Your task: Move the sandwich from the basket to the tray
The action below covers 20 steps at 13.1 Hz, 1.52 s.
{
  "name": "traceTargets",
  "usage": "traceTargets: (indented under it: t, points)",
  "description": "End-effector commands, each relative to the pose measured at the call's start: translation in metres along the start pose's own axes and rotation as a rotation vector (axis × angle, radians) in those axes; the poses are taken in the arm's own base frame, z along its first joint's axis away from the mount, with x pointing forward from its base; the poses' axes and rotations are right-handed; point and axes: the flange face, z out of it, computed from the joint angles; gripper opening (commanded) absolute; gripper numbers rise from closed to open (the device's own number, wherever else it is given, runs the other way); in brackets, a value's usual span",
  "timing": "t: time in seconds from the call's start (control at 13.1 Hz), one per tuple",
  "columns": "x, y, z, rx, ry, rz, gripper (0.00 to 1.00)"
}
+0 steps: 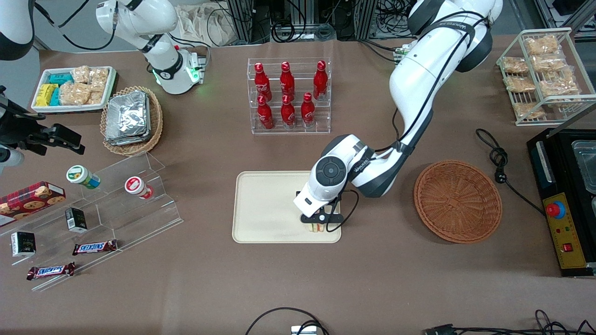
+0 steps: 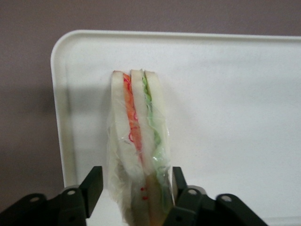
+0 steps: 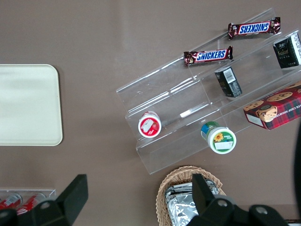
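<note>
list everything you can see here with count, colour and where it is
sandwich: 1, white with orange and green filling, on the tray between the fingers
tray: 1, cream, table middle
basket: 1, reddish-brown, empty, toward the working arm's end
bottles: 6, red, in a clear rack farther from the camera than the tray
foil packets: silver stack, in a tan basket toward the parked arm's end
Snickers bars: 2, brown, on the clear stepped stand
gripper: 1, black, over the tray, fingers apart beside the sandwich
</note>
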Motion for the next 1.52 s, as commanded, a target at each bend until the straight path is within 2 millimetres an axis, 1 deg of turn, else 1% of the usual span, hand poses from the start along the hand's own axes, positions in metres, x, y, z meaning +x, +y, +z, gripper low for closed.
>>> traceTargets:
  t: [0.0, 0.08, 0.15, 0.3, 0.38, 0.53, 0.61, 0.68, 0.84, 0.91, 0.99, 1.07, 1.14, 1.29, 1.37, 1.45]
  points:
    - [-0.006, -0.008, -0.041, 0.06, -0.015, -0.007, 1.0]
    - [-0.006, -0.016, -0.046, 0.09, -0.033, -0.008, 1.0]
    - [-0.009, -0.017, -0.057, 0.104, -0.035, -0.003, 1.0]
    - [-0.021, -0.019, -0.081, 0.123, -0.023, 0.007, 1.0]
    - [-0.031, -0.019, -0.093, 0.133, -0.014, 0.019, 1.0]
    - [-0.038, -0.048, -0.108, 0.161, -0.013, 0.015, 1.0]
    - [-0.045, -0.061, -0.119, 0.174, -0.011, 0.065, 1.0]
    - [-0.046, -0.082, -0.131, 0.189, -0.008, 0.092, 1.0]
    - [-0.045, -0.131, -0.153, 0.216, 0.002, 0.146, 1.0]
    - [-0.042, -0.154, -0.169, 0.222, 0.013, 0.174, 1.0]
    - [-0.034, -0.187, -0.184, 0.226, 0.016, 0.168, 1.0]
    - [-0.034, -0.208, -0.199, 0.21, 0.015, 0.176, 1.0]
    - [-0.03, -0.235, -0.212, 0.181, 0.001, 0.178, 1.0]
    - [-0.016, -0.301, -0.233, 0.138, -0.051, 0.122, 1.0]
    - [-0.009, -0.327, -0.249, 0.129, -0.049, 0.061, 1.0]
    - [-0.005, -0.351, -0.256, 0.129, -0.062, 0.023, 1.0]
